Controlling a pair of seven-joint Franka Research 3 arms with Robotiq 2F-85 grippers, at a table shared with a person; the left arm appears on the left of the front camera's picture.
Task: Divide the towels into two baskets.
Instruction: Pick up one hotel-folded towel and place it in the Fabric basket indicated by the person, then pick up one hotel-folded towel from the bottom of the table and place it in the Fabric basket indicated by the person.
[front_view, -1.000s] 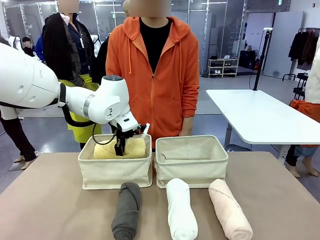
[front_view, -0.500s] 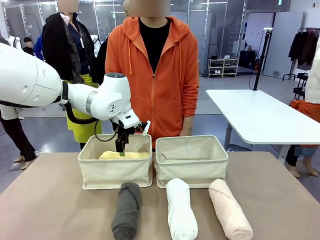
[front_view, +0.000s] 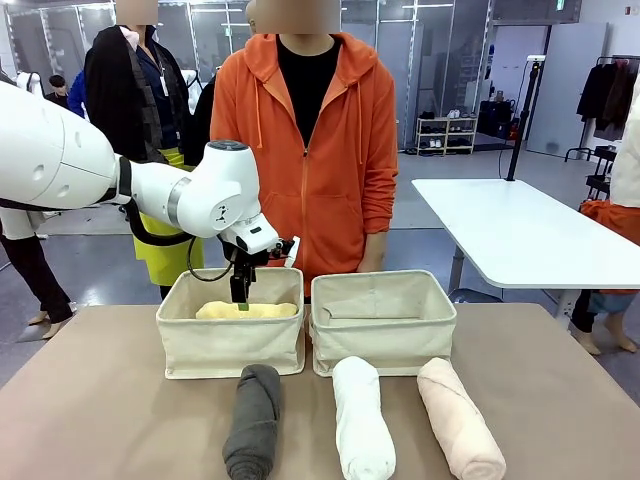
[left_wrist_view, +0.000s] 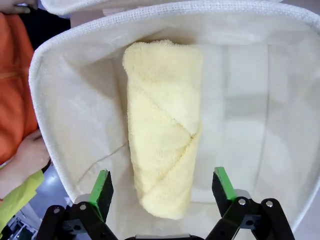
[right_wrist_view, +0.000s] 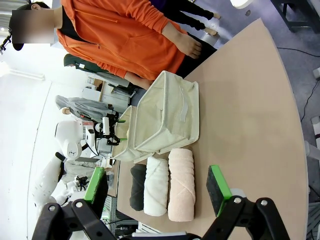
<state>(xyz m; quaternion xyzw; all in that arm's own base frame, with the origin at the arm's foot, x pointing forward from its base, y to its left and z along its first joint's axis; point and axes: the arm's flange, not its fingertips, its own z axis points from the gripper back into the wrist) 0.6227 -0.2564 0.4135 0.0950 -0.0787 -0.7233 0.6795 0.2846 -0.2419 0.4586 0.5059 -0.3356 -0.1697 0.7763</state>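
Observation:
The pale yellow towel (front_view: 247, 310) (left_wrist_view: 162, 125) lies flat in the left basket (front_view: 230, 345) (left_wrist_view: 75, 115). My left gripper (front_view: 243, 298) (left_wrist_view: 162, 186) hovers just above it, open, its fingers on either side of the roll and apart from it. The right basket (front_view: 385, 340) (right_wrist_view: 167, 117) holds no towel that I can see. In front of the baskets the dark grey towel (front_view: 252, 420) (right_wrist_view: 137, 187), the white towel (front_view: 361, 425) (right_wrist_view: 156, 186) and the pink towel (front_view: 460, 420) (right_wrist_view: 181, 184) lie side by side on the table. My right gripper (right_wrist_view: 156, 184) is open and holds nothing, off to the table's side.
A person in an orange hoodie (front_view: 310, 150) stands close behind the two baskets, hands lowered. The brown table (front_view: 100, 400) has bare room left and right of the towels. A white table (front_view: 520, 230) stands farther back on the right.
My left gripper opened and let go of the yellow towel, which dropped from the rim down into the left basket. The gripper rose slightly. The other towels have not moved.

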